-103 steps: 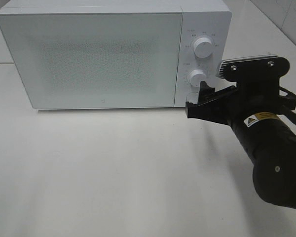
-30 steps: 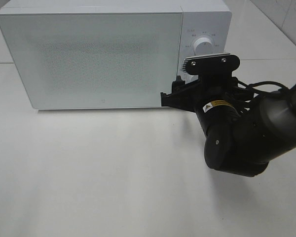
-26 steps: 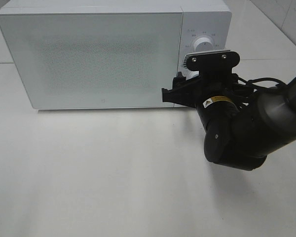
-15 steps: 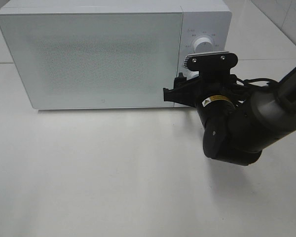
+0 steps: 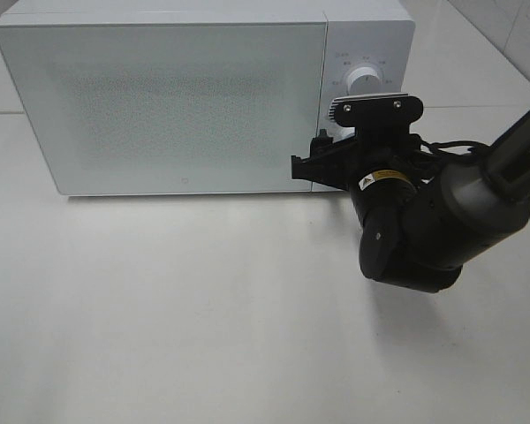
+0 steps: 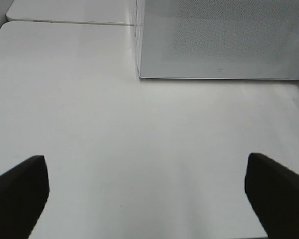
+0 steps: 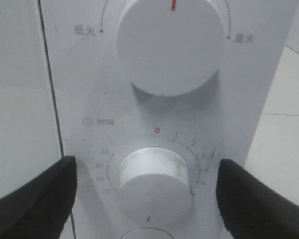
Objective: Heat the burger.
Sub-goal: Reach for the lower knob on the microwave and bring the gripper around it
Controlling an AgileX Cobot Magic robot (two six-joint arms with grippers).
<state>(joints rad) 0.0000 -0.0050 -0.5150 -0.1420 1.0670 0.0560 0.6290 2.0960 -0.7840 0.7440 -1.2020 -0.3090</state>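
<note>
Right gripper [image 7: 147,167]: wide, straddling white round timer knob [image 7: 152,181] at 3 and 9 o'clock, unclamped. Risk: off-centre closing slips, white microwave [image 5: 159,97] never starts. Left gripper [image 6: 147,194]: wide, empty.

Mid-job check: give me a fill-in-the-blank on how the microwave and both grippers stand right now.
1. The door of the microwave is ____.
2. Of the two knobs, the upper knob is untouched; the right gripper straddles the ____ one, jaws open.
3. The left gripper hangs over the table with its jaws ____.
4. The ____ to be heated shows in no view.

Missing words: closed; lower; open; burger
</note>
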